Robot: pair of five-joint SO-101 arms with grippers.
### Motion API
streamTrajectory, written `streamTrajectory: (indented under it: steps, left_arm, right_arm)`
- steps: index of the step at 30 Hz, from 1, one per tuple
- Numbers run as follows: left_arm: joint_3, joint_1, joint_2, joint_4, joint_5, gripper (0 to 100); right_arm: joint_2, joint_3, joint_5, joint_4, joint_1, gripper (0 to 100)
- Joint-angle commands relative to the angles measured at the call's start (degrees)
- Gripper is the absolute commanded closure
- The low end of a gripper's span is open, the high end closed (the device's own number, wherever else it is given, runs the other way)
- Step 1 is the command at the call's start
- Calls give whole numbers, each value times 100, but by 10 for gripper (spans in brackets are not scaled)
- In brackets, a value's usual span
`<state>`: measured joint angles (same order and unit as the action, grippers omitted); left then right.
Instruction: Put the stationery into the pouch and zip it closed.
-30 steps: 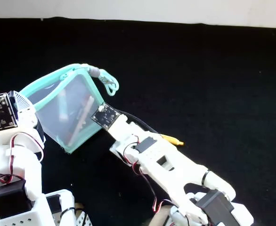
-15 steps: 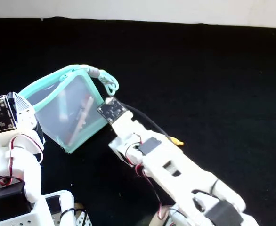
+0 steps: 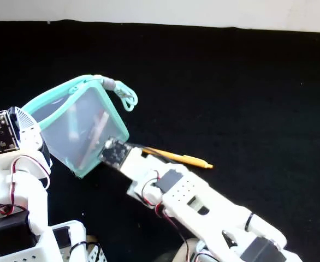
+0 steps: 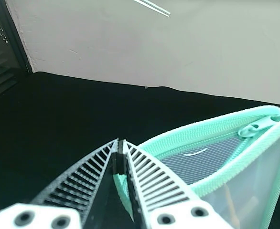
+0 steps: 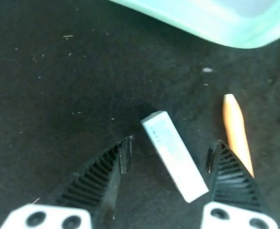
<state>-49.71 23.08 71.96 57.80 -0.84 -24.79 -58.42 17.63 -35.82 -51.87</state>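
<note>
Now | left gripper (image 4: 120, 142) pinching translucent pouch (image 4: 211, 160) (mint zip) | right gripper (image 5: 170, 143) spread over boxy eraser (image 5: 177, 164)

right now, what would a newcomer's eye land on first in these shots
The mint-green pouch stands out against the black table, held up by the left jaws, shut on its rim. Next, the right jaws stand open over a small white block on the table, an orange pen lying beside it.
</note>
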Motion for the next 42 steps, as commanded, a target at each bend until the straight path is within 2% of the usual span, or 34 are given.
streamTrajectory:
  steps: [1, 7, 9, 11, 13, 15, 17, 22, 27, 31, 37, 42]
  left_arm:
    - [-321, 22, -189, 62, 53, 992]
    - [-321, 22, -189, 62, 53, 992]
    - [-321, 22, -189, 62, 53, 992]
    - [-321, 22, -189, 62, 53, 992]
    - [-321, 22, -189, 62, 53, 992]
    - [-321, 22, -189, 62, 53, 992]
    - [-321, 22, -189, 62, 53, 992]
    - [-321, 22, -189, 62, 53, 992]
    - [-321, 22, -189, 62, 53, 992]
    - [-321, 22, -189, 62, 53, 992]
    - [-330, 22, -198, 62, 53, 992]
    - [-338, 22, -215, 62, 53, 992]
  right_arm:
    - [207, -48, 62, 418, -57, 735]
    - [910, -31, 70, 1165, -40, 735]
    - [1103, 40, 281, 1270, -13, 745]
    - [1226, 154, 431, 1270, 31, 829]
    - [1288, 268, 378, 1270, 171, 991]
    - [1305, 374, 273, 1262, 347, 967]
    - [1279, 435, 158, 1262, 541, 995]
    - [1244, 611, 88, 1262, 919, 992]
    - [382, 743, -308, 1059, 1253, 992]
    - [-514, 936, -686, 699, 1288, 992]
    - [-620, 2413, -1380, -136, 1244, 992]
    - [-620, 3582, -1477, -699, 954, 992]
